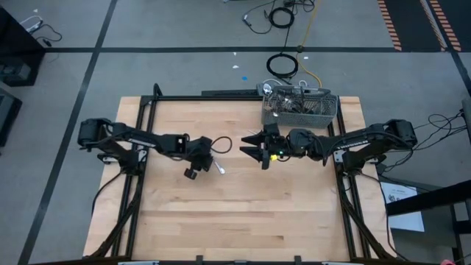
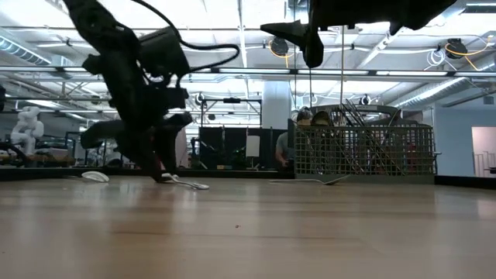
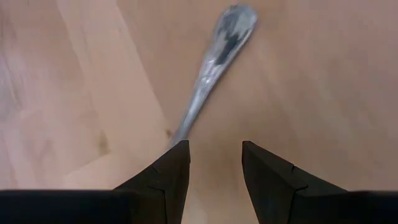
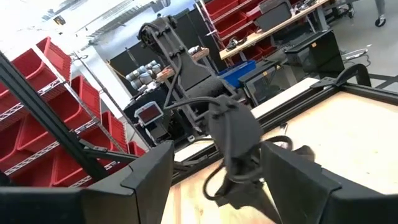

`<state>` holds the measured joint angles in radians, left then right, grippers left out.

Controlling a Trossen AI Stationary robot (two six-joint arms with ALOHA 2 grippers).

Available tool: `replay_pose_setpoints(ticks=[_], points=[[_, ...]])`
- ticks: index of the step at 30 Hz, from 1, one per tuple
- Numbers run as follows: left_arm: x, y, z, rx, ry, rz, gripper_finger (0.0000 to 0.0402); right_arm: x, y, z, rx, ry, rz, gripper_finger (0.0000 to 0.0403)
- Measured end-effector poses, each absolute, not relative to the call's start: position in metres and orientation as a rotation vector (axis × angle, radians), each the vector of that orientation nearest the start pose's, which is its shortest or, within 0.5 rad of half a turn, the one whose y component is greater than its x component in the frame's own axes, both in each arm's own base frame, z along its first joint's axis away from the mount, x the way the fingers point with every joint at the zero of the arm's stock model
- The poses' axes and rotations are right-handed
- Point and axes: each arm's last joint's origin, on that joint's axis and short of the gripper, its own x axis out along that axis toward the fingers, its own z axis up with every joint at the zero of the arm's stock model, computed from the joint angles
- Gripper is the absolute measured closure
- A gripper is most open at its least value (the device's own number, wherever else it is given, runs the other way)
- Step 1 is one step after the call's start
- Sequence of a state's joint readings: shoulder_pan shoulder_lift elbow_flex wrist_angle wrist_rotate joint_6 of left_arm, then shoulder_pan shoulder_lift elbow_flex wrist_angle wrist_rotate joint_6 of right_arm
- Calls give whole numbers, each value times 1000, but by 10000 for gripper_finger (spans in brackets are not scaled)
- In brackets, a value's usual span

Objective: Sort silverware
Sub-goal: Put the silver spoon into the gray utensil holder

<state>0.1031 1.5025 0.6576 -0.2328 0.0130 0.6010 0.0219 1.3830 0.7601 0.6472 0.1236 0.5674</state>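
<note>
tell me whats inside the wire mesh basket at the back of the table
The wire mesh basket holds a bundle of silverware standing upright, handles poking above the rim. The mesh and the crowding hide how many pieces there are and which are forks, spoons or knives.

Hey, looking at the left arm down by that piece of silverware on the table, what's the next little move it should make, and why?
Probably ease the left gripper sideways over the handle, then close. Its fingers stand open near the wood, and the silver utensil runs toward one fingertip rather than through the gap, so closing now would likely miss. The right gripper waits open above the table beside the wire-mesh basket.
</note>
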Motion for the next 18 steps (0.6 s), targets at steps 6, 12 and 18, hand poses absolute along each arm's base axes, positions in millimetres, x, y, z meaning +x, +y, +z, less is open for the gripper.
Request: replay_pose_setpoints(ticks=[6,12,18], points=[[265,36,133,585,1117,-270,246,301,5,270,586,-26,-36,172],[270,39,133,688,1142,-315,246,301,11,267,594,18,-5,172],[276,44,143,640,1168,-322,246,300,19,265,607,46,15,172]])
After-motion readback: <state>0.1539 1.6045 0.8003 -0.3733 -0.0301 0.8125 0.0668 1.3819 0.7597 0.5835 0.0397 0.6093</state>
